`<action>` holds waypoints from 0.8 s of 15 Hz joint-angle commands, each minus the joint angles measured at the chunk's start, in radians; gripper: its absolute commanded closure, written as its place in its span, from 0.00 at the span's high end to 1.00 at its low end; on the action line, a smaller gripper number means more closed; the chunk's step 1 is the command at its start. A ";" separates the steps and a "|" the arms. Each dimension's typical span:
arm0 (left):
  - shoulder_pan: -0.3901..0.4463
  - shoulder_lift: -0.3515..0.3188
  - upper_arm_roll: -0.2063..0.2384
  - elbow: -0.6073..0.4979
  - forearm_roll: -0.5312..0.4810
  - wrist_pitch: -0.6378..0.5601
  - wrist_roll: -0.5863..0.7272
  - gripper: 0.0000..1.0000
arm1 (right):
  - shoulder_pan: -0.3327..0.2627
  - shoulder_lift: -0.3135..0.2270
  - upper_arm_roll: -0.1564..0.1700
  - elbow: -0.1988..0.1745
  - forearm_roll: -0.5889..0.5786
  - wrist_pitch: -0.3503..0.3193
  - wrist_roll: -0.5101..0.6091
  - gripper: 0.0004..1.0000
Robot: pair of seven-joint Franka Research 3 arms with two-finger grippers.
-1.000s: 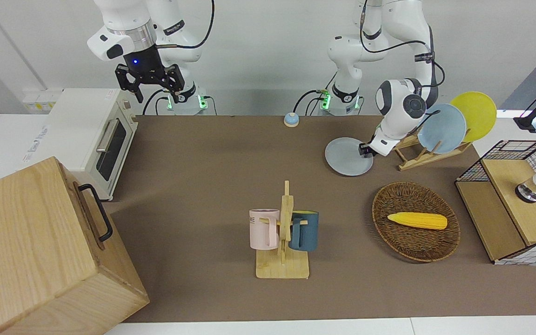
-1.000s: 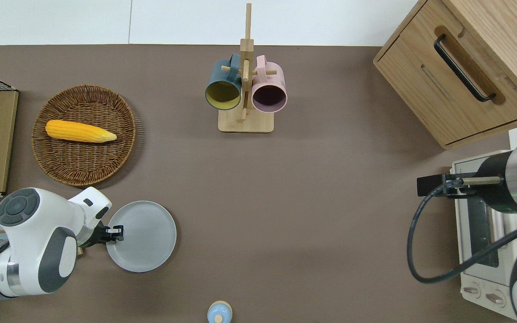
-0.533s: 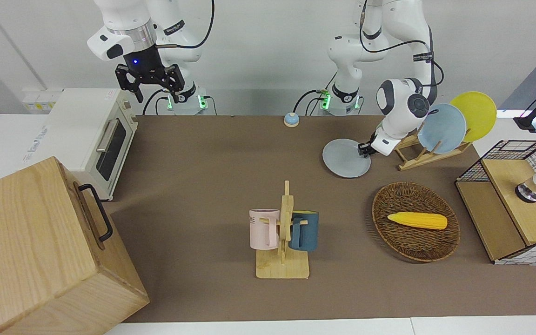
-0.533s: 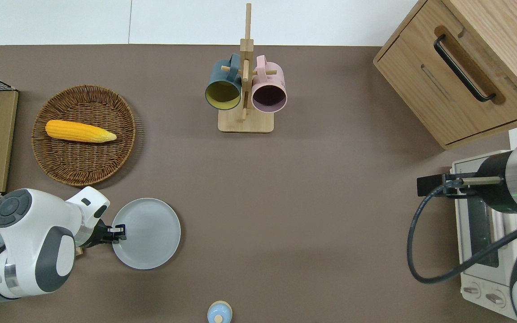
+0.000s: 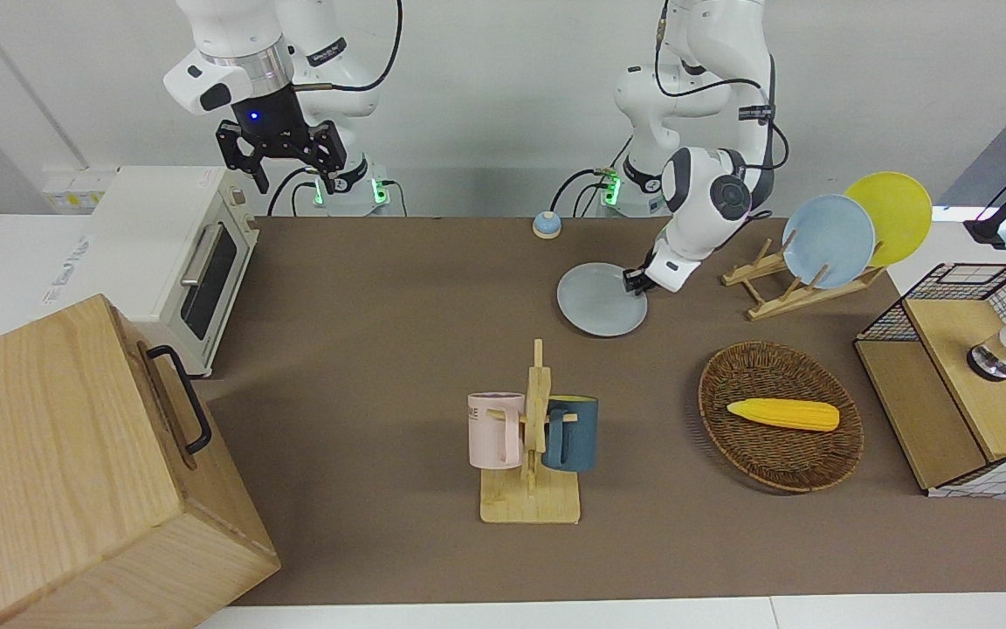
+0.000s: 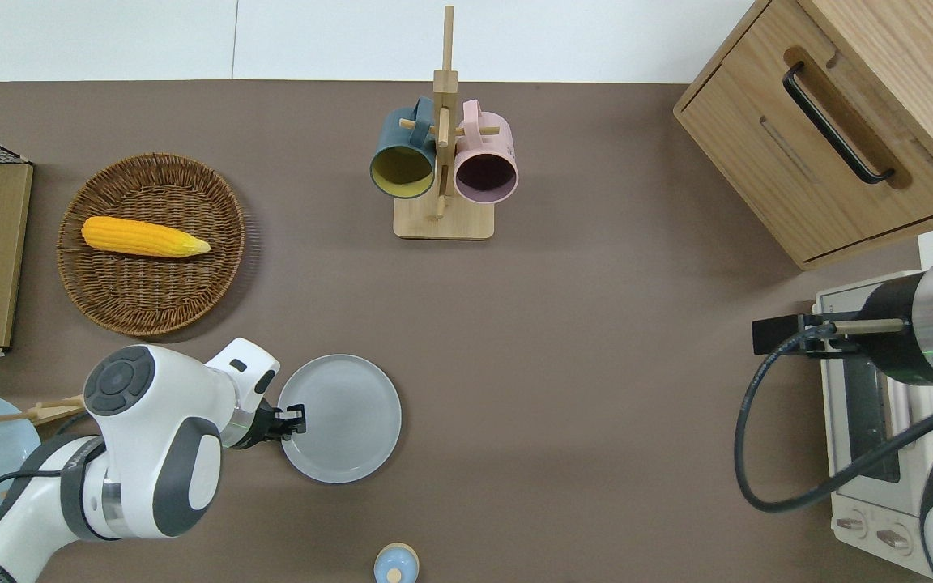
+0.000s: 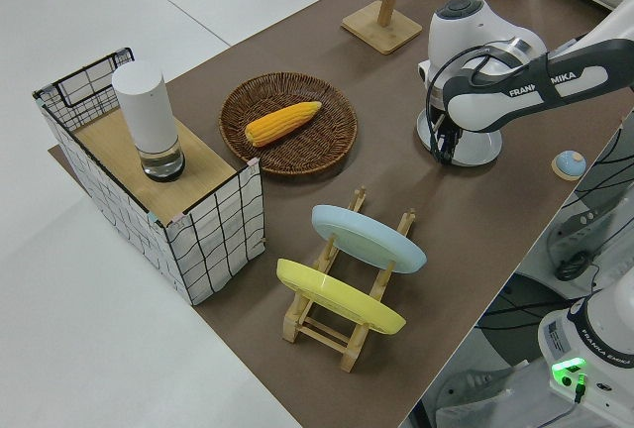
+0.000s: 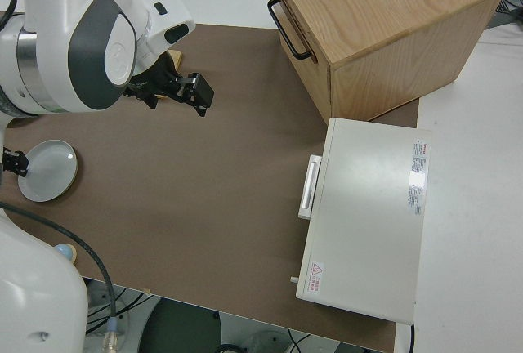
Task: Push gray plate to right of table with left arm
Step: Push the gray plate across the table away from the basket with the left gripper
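Note:
The gray plate lies flat on the brown table, nearer to the robots than the mug rack. It also shows in the overhead view. My left gripper is low at the table and touches the plate's rim on the side toward the left arm's end. The left side view shows the gripper pointing down at the plate's edge. My right arm is parked, its gripper open and empty.
A wicker basket with a corn cob stands beside the mug rack. A wooden rack holds a light blue plate and a yellow plate. A blue bell, a toaster oven, a wooden cabinet and a wire box border the table.
My left gripper has slid toward the right arm's end of the table with the gray plate ahead of it, about a plate's width. The right arm has not moved.

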 commanded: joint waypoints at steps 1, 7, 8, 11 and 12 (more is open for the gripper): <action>-0.044 0.033 -0.099 -0.013 -0.053 0.085 -0.149 0.00 | -0.024 -0.027 0.014 -0.027 0.021 0.000 0.012 1.00; -0.186 0.085 -0.188 0.027 -0.168 0.196 -0.326 0.00 | -0.024 -0.027 0.014 -0.027 0.021 0.000 0.010 1.00; -0.223 0.102 -0.185 0.030 -0.183 0.236 -0.341 0.00 | -0.024 -0.027 0.014 -0.027 0.021 0.000 0.010 1.00; -0.304 0.140 -0.179 0.077 -0.226 0.261 -0.381 0.00 | -0.024 -0.027 0.014 -0.027 0.021 -0.001 0.010 1.00; -0.315 0.143 -0.179 0.088 -0.235 0.269 -0.391 0.00 | -0.024 -0.027 0.014 -0.027 0.021 0.000 0.012 1.00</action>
